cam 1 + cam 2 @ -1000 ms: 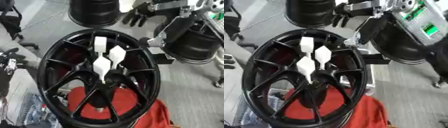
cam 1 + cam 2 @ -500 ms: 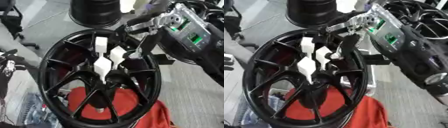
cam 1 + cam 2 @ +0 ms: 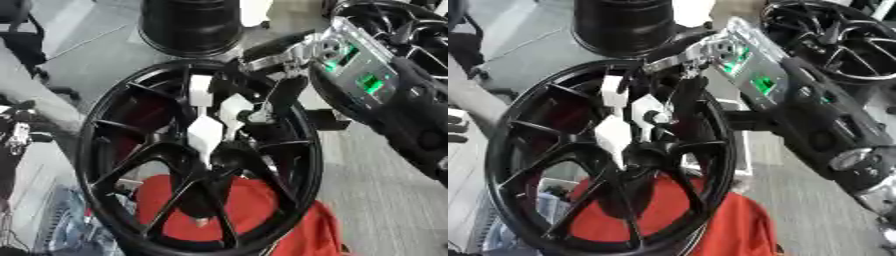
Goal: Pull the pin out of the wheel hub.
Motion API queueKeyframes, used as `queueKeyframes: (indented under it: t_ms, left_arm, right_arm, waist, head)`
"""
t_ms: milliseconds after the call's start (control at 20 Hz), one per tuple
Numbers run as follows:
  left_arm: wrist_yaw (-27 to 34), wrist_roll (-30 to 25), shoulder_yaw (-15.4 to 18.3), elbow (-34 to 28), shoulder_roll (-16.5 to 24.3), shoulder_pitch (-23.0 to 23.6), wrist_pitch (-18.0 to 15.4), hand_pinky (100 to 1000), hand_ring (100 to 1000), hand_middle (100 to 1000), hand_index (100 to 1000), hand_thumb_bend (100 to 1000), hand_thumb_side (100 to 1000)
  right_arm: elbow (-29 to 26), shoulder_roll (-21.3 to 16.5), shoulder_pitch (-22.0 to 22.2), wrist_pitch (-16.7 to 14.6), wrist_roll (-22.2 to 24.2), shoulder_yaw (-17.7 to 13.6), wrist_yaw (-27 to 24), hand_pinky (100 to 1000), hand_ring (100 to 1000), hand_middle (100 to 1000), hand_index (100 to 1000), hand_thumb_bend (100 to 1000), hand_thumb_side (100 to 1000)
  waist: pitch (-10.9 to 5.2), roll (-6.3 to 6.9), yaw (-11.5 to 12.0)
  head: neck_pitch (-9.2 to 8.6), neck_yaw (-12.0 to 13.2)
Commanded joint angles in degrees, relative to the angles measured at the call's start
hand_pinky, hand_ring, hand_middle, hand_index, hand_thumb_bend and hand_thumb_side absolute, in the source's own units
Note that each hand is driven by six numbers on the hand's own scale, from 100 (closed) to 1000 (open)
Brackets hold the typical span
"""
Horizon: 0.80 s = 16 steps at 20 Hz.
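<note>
Wheel hub (image 3: 131, 150): black, multi-spoke, lying nearly flat, face up, filling the middle of both views; rim reaching from upper centre to the lower edge.
Hub centre (image 3: 229, 157): dark boss where the spokes meet, slightly below and right of the white pieces.
Pin (image 3: 205, 134): taken to be the lowest of three white blocky pieces stacked up a spoke from the hub centre; seated against the hub, not drawn out; exact shape not resolvable.
Upper white pieces (image 3: 614, 91): two more white blocks above the pin, one by the upper spoke, one just right of it.
Right hand (image 3: 686, 102): entering from the upper right on a black arm with a silver wrist and green-lit panel; dark fingers pointing down inside the rim, just right of the white pieces, near or touching the middle one; contact not certain.
Right-hand fingers: too dark against the spokes; whether straight, curled or pinching cannot be told.
Left hand: partly seen at the left edge of the left eye view (image 3: 17, 135); finger posture cannot be told.
Red cloth (image 3: 254, 210): behind and beneath the lower spokes.
Black tyre (image 3: 188, 25): upright on the floor, beyond the rim at top centre.
Second wheel (image 3: 833, 35): black spoked, upper right, behind the arm.
</note>
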Motion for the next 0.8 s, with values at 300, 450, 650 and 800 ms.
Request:
queueKeyframes:
  t_ms: [300, 450, 650, 800]
  left_arm:
    - [-0.31, -0.13, 0.03, -1.1, 0.62, -0.71, -0.2, 602, 631, 599, 854, 100, 691]
    - [-0.31, -0.07, 0.09, -1.1, 0.61, -0.67, -0.19, 602, 631, 599, 854, 100, 691]
    - [-0.32, -0.07, 0.13, -1.08, 0.61, -0.66, -0.17, 602, 630, 599, 855, 100, 691]
    - [-0.3, 0.0, 0.2, -1.09, 0.63, -0.65, -0.18, 602, 630, 599, 855, 100, 691]
  right_arm:
    - [1.02, -0.36, -0.16, -1.67, 0.13, 0.72, 2.17, 833, 911, 912, 941, 149, 248]
    - [0.28, -0.83, -0.24, -1.6, 0.13, -0.42, 1.95, 832, 911, 919, 945, 155, 249]
    - [-1.6, -1.6, -0.38, -0.84, 0.13, -1.9, 1.31, 831, 910, 919, 947, 163, 252]
    - [-2.63, -2.02, -0.35, -0.19, 0.09, -2.58, 0.9, 831, 910, 913, 947, 163, 251]
  waist:
    - [-0.43, 0.6, 0.21]
    - [-0.44, 0.64, 0.09]
    - [-0.5, 0.67, -0.04]
    - [-0.52, 0.68, -0.06]
  head:
    - [-0.98, -0.11]
    - [-0.99, -0.04]
    - [-1.07, 0.0]
    - [-1.09, 0.03]
